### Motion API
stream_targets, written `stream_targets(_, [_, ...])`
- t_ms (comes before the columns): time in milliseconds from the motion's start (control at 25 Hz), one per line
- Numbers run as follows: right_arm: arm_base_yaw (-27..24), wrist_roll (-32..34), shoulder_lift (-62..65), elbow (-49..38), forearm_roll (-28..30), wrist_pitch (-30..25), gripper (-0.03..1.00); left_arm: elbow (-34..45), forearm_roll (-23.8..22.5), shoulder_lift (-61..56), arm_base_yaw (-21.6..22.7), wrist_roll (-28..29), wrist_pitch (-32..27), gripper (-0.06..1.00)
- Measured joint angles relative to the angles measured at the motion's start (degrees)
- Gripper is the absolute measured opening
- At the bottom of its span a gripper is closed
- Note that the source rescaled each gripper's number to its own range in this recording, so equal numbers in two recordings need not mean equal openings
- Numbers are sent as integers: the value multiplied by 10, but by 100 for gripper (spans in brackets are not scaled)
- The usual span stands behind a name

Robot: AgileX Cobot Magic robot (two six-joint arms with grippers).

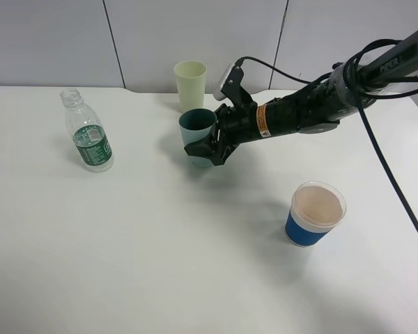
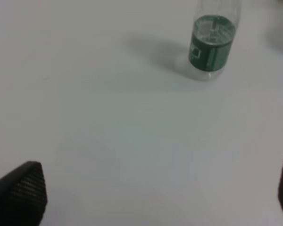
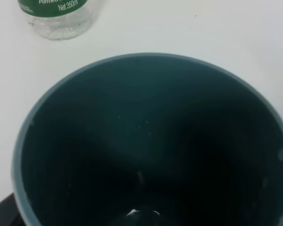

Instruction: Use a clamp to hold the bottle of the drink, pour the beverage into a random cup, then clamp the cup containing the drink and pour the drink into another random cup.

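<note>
A clear plastic bottle with a green label stands upright and uncapped at the left; it also shows in the left wrist view and the right wrist view. My right gripper reaches across the middle and is shut on a dark teal cup, held upright. The right wrist view looks straight down into this cup, with a small glint of liquid at its bottom. My left gripper is open and empty over bare table, short of the bottle. It is out of the exterior view.
A pale green cup stands just behind the teal cup. A blue cup with a white rim stands at the front right. The white table ends at a grey wall behind.
</note>
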State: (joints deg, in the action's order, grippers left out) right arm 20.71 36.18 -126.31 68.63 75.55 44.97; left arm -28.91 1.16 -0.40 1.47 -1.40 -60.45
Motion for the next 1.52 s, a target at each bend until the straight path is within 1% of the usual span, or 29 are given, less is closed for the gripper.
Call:
stream_targets(440, [0, 0, 0, 0, 5, 1, 0, 0, 0, 0, 0, 0, 0, 100])
stream_targets(480, [0, 0, 0, 0, 6, 1, 8, 0, 0, 0, 0, 0, 0, 100])
stream_targets(520, [0, 0, 0, 0, 6, 1, 8, 0, 0, 0, 0, 0, 0, 100])
stream_targets(560, [0, 0, 0, 0, 10, 1, 29, 0, 0, 0, 0, 0, 0, 100])
stream_targets(600, [0, 0, -1, 0, 10, 1, 56, 0, 0, 0, 0, 0, 0, 100])
stream_targets(640, [0, 0, -1, 0, 10, 1, 71, 0, 0, 0, 0, 0, 0, 100])
stream_targets(720, [0, 0, 2, 0, 10, 1, 90, 0, 0, 0, 0, 0, 0, 100])
stream_targets(760, [0, 0, 5, 0, 10, 1, 93, 0, 0, 0, 0, 0, 0, 100])
stream_targets(840, [0, 0, 18, 0, 11, 1, 97, 0, 0, 0, 0, 0, 0, 100])
stream_targets(1000, [0, 6, 63, -1, 11, 1, 99, 0, 0, 0, 0, 0, 0, 100])
stream_targets(1200, [0, 61, 140, -1, 10, -15, 99, 0, 0, 0, 0, 0, 0, 100])
stream_targets(1320, [0, 90, 174, -1, 10, -46, 99, 0, 0, 0, 0, 0, 0, 100])
stream_targets(1480, [0, 125, 208, -1, -14, -115, 100, 0, 0, 0, 0, 0, 0, 100])
stream_targets(1520, [0, 130, 217, -2, -27, -137, 100, 0, 0, 0, 0, 0, 0, 100])
